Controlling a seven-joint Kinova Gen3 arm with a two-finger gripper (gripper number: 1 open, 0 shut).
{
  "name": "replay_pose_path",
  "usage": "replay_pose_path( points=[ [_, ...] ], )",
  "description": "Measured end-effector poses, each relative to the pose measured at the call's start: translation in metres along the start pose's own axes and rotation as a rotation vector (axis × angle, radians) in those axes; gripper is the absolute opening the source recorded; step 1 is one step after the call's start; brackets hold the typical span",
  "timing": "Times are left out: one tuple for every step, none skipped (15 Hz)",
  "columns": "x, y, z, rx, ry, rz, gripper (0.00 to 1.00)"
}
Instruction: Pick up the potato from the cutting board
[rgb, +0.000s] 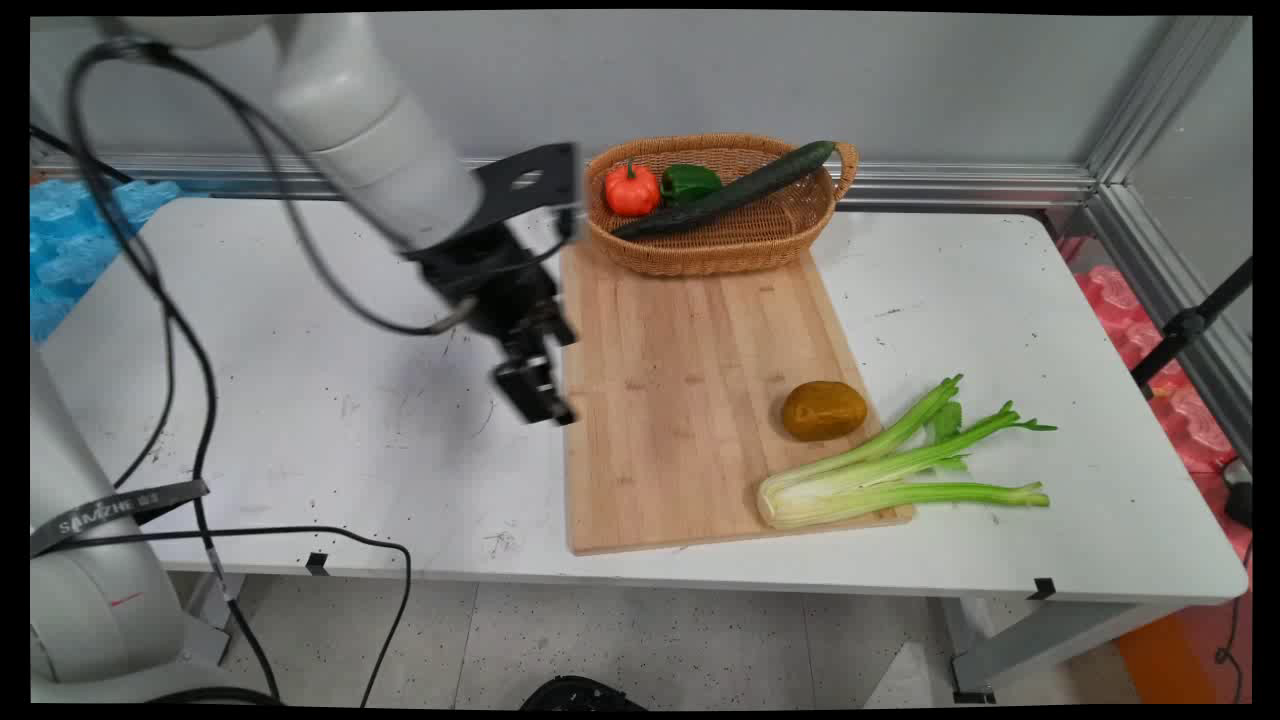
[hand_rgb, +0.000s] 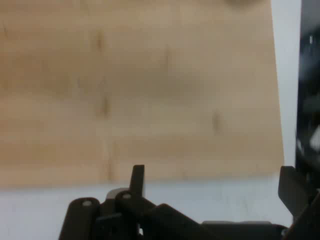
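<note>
White table (rgb: 300, 420) below, the empty claw (rgb: 535, 392) hangs open, angled over the cutting board's (rgb: 690, 400) left edge.

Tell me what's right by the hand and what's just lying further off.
Near the hand: wooden cutting board, white table.
Further off: potato, celery, wicker basket with red pepper, green pepper, cucumber.

cutting board (rgb: 690, 400): pale wood, matt, visibly grained
basket (rgb: 790, 222): woven wicker
table (rgb: 300, 420): white, smooth, scuffed
gripper (rgb: 540, 395): black, matt
</note>
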Motion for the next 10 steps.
replay_pose_path(
  points=[
    [0.008,-0.001,0.003,0.002,0.013,-0.002,1.0],
    [0.019,-0.002,0.007,0.005,0.033,-0.005,1.0],
    [0.027,-0.003,0.01,0.007,0.046,-0.007,1.0],
    [0.038,-0.004,0.015,0.011,0.066,-0.009,1.0],
    [0.045,-0.005,0.018,0.013,0.078,-0.01,1.0],
    [0.054,-0.006,0.023,0.016,0.097,-0.012,1.0],
    [0.061,-0.007,0.027,0.018,0.108,-0.013,1.0],
    [0.07,-0.008,0.033,0.02,0.126,-0.014,1.0],
    [0.075,-0.009,0.037,0.02,0.136,-0.014,1.0],
    [0.083,-0.01,0.044,0.021,0.152,-0.014,1.0]
  ],
)
